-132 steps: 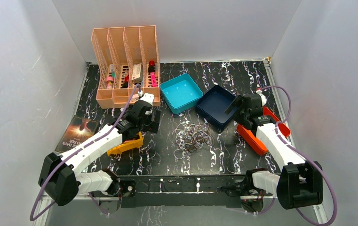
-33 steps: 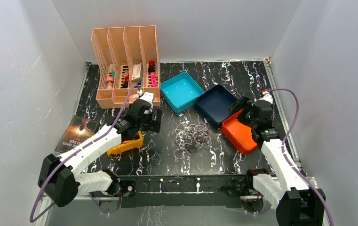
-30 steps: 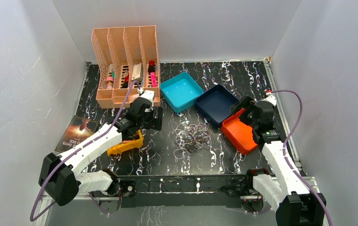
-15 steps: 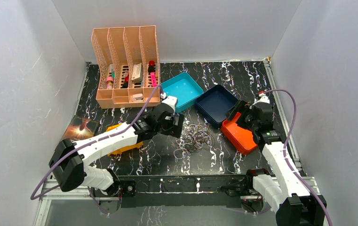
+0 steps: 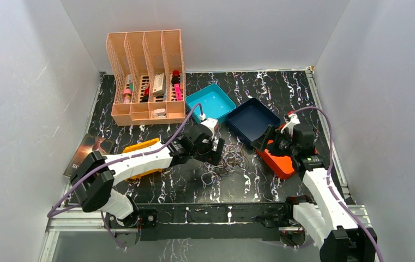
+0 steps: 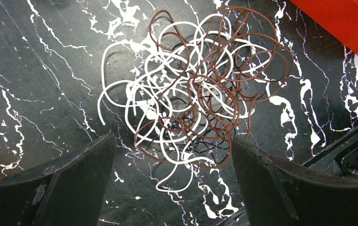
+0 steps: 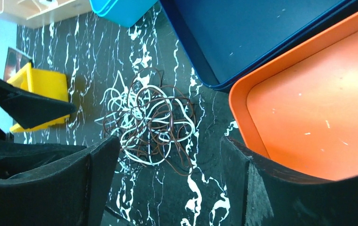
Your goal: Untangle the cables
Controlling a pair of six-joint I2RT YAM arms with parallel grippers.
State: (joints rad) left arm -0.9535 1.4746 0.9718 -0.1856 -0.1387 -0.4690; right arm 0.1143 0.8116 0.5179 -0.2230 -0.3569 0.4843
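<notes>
so the cables (image 6: pixel 193 101) are one knotted clump, brown, white and a bit of black wire all looped through each other. it's lying flat on the desk (image 5: pixel 259 87) roughly in the middle, just beside the orange tray (image 7: pixel 308 117) and near the navy tray (image 7: pixel 261 33). no strand looks pulled free yet.

the left gripper (image 6: pixel 171 155) hangs right above the clump with its jaws spread wide, one finger either side of the pile, holding nothing. looks to me like it's lined up that way so it can drop and pinch a loop from the top. the right gripper (image 7: pixel 170 146) is wide open too and empty. it's over the edge of the orange tray, tilted toward the tangle but not touching it. my guess is it's parked there to take the opposite side so the two can pull apart.

tricky bit: the wires are thin and springy, so a pinch could lift the whole lot instead of one strand.
</notes>
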